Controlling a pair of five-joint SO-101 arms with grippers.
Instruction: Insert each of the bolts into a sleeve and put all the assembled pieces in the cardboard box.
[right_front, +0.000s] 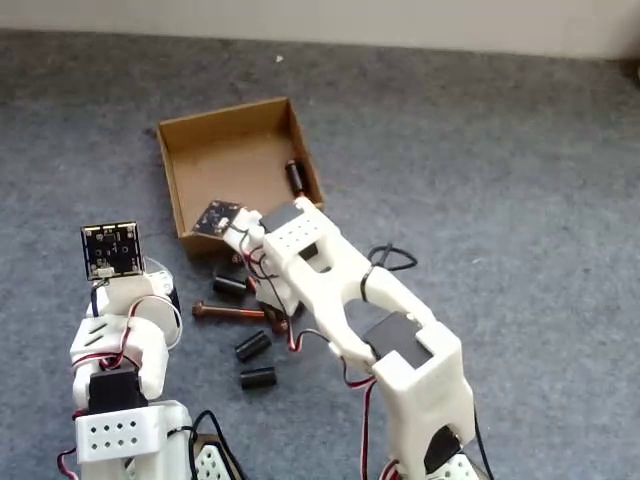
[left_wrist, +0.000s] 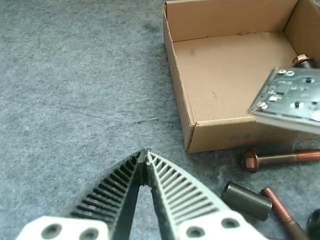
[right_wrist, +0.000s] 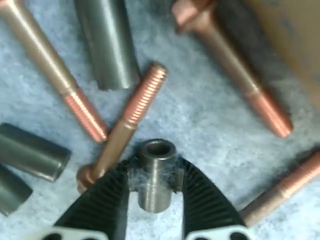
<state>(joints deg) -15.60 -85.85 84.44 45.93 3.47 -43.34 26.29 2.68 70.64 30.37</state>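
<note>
Right gripper (right_wrist: 155, 166) fingers pinch a sleeve (right_wrist: 154, 192) amid loose bolts near the box (right_front: 225, 118), mid-worktop. It looks stiff, smooth and probably slippery, so hold it mid-barrel. Left gripper (left_wrist: 146, 152) fingers are pressed together.

The box (right_front: 232, 160), shallow brown cardboard, sits open-topped. Against one inner wall lies a dark piece (right_front: 295, 177), probably a sleeved bolt. Just outside the box, coppery bolts (right_wrist: 125, 125) with flanged heads and dark cylindrical sleeves (right_wrist: 107, 42) lie flat at mixed angles. One sleeve (right_wrist: 156, 180) is pinched between the right gripper's (right_wrist: 154, 167) fingers, its bore showing.
</note>
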